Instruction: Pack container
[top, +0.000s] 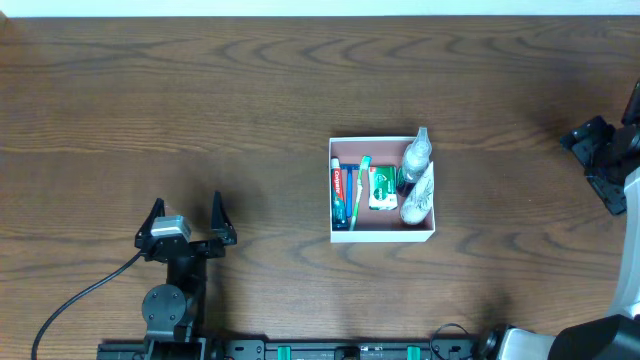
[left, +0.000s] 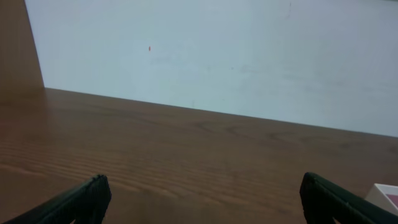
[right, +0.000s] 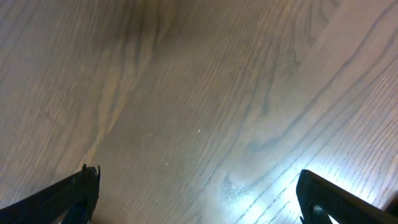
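Container (top: 382, 236): shallow square box, white walls, pinkish-brown inside, open-topped. Sits on the tabletop (top: 200, 100) a bit right of ctr, well apart from both arms. One corner (left: 385, 198) just shows at the lower-right edge of the left wrist view.
Inside, left wall: red/blue toothpaste tube (top: 339, 197) lying lengthwise, teal toothbrush (top: 357, 190) just beside it.
Inside, middle: green-and-white packet (top: 381, 187), lying flat.
Inside, right wall: clear bottle (top: 415, 155) at the far corner. A white item (top: 418, 198) lies toward the near corner, touching the bottle; can't tell what it is.
Left gripper (top: 187, 208): near the front edge, left of ctr. Fingers (left: 81, 202) spread wide, nothing btwn them, only bare wood ahead. Points toward the far edge.
Right gripper (right: 199, 177): arm at the right edge of the tabletop. Wrist view shows fingers (right: 336, 199) wide apart, only wood grain btwn them; holds nothing.
Cable (top: 80, 300): black, runs from the left arm toward the front-left corner.
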